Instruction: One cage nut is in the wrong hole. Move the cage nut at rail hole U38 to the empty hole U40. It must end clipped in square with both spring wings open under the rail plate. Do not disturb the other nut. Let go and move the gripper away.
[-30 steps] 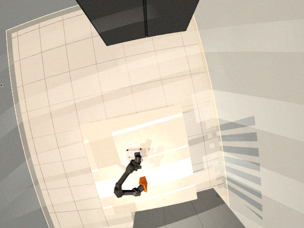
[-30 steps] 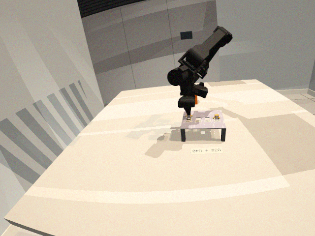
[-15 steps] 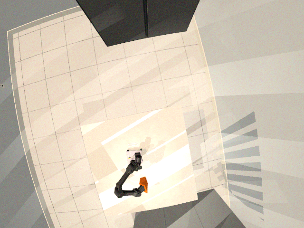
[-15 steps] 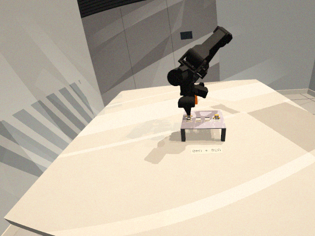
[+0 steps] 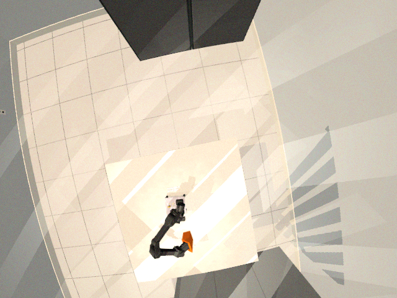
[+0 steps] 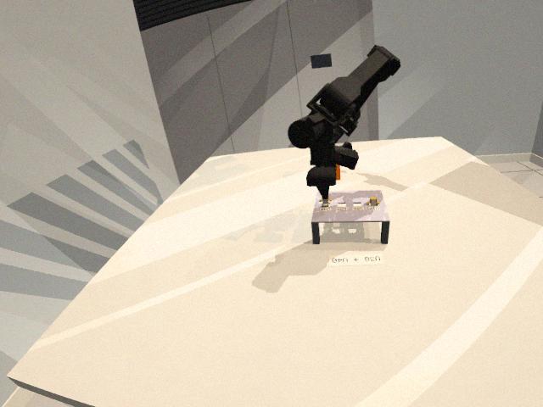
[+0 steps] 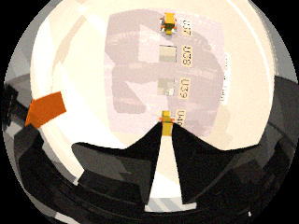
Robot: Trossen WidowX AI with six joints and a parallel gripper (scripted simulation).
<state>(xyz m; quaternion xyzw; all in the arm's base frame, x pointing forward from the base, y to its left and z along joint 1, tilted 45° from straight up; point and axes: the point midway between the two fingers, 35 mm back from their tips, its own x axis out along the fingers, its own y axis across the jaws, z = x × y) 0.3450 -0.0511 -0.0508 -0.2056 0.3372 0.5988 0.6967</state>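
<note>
In the wrist view, the gripper [image 5: 179,219] [image 6: 325,199] [image 7: 166,127] reaches up from the bottom of the frame, its dark fingers nearly together and pinching the nut [image 6: 325,203] [image 7: 166,122], a small yellow piece just below the middle. The nut is at U40, the lowest place in the row on the pale plate [image 5: 170,199] [image 6: 350,215] [image 7: 135,70]; whether it sits square, and whether its wings are open underneath, cannot be told. Above it in the same frame, U39 [image 7: 165,87] and U38 [image 7: 167,54] are both open holes, and the other nut [image 6: 373,201] [image 7: 169,23] stands at U37 near the top. In the exterior view the plate rests right of the centre on dark legs [image 6: 316,232], with the arm [image 5: 162,231] [image 6: 339,98] coming down over its left end and the other nut at its right end. A paper label [image 6: 355,259] lies on the table [image 5: 221,205] [image 6: 271,332] below the plate there. An orange block [image 5: 187,238] [image 6: 338,172] [image 7: 49,109] shows at the left of the wrist view, well apart from the nut.
</note>
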